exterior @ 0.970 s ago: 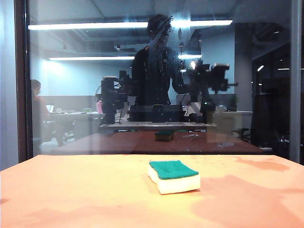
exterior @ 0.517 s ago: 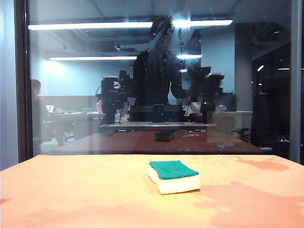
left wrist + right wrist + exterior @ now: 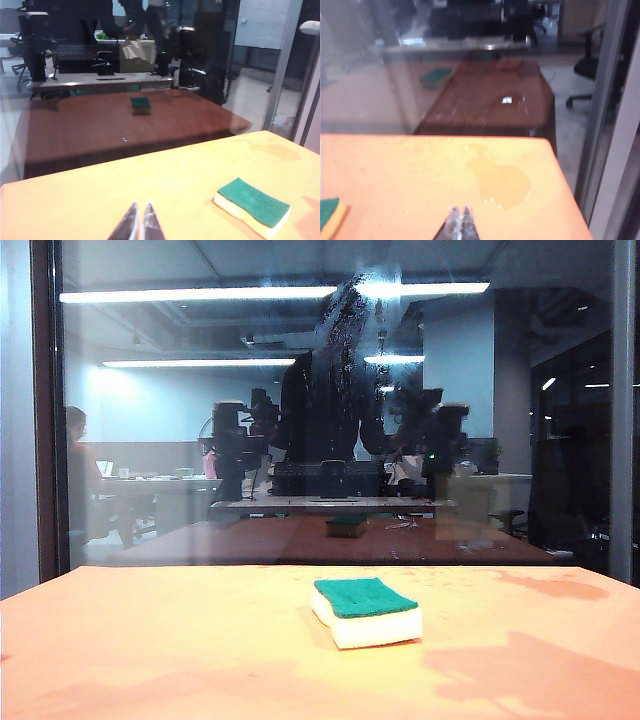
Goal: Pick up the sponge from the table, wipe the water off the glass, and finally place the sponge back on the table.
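1. The glass (image 3: 330, 410) is the biggest thing here: an upright clear pane with a dark frame edge on its left, standing along the far edge of the table. It carries dim reflections of an office with ceiling strip lights, and smeared water marks show high up near its middle.
2. The table (image 3: 150, 640) is a wide, smooth orange-tan surface. A damp patch (image 3: 500, 182) lies on its right side towards the far edge, with fine droplets around it.
3. The sponge (image 3: 366, 611) lies flat just right of the table's middle, green scouring side up, cream foam beneath, and nothing touches it. A dimmer mirrored copy shows in the pane.
4. The left gripper (image 3: 140, 222) hovers over the near left part of the table, jaws pressed together and empty, with the sponge (image 3: 252, 207) off to its right.
5. The right gripper (image 3: 459, 225) hangs over the right part of the table near the damp patch, jaws clenched on nothing, with a corner of the sponge (image 3: 331, 216) off to its left.
6. Risks, as I judge them:
   - Clenched jaws cannot take the sponge; if they descend unopened they would push it along the slick surface.
   - Soft foam may squash or tilt under an off-centre pinch.
   - The mirrored copy could be mistaken for the real block.
   - Pressing too hard on the pane could drag the sponge out of the grip.
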You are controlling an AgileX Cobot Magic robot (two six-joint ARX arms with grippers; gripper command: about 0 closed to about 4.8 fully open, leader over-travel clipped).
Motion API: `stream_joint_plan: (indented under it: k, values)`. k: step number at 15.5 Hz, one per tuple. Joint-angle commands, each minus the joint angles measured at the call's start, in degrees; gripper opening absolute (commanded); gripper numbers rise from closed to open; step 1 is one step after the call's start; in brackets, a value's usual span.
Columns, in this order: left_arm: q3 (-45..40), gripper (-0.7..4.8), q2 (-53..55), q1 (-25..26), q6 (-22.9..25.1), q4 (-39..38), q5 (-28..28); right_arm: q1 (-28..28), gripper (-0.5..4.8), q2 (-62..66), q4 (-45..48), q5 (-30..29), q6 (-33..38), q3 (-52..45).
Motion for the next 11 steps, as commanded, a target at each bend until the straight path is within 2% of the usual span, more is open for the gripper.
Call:
stream_joint_plan:
  k: [1, 5, 7, 11]
  values:
    - [0.17, 0.17, 0.07, 0.00, 0.22, 0.74, -0.13, 0.00, -0.06, -5.75, -0.55, 0.07, 0.85, -1.07]
    - [0.17, 0.17, 0.07, 0.00, 0.22, 0.72, 0.07, 0.00, -0.06, -13.22, -6.49, -0.24, 1.03, -1.16]
    - [0.17, 0.17, 0.07, 0.00, 0.24, 0.72, -0.07, 0.00, -0.06, -20.59, -13.94, -0.11, 1.03, -1.18]
    - [0.17, 0.15, 0.07, 0.00, 0.24, 0.76, -4.68, 0.00, -0.06, -29.86, -21.81, -0.11, 1.07, -1.20]
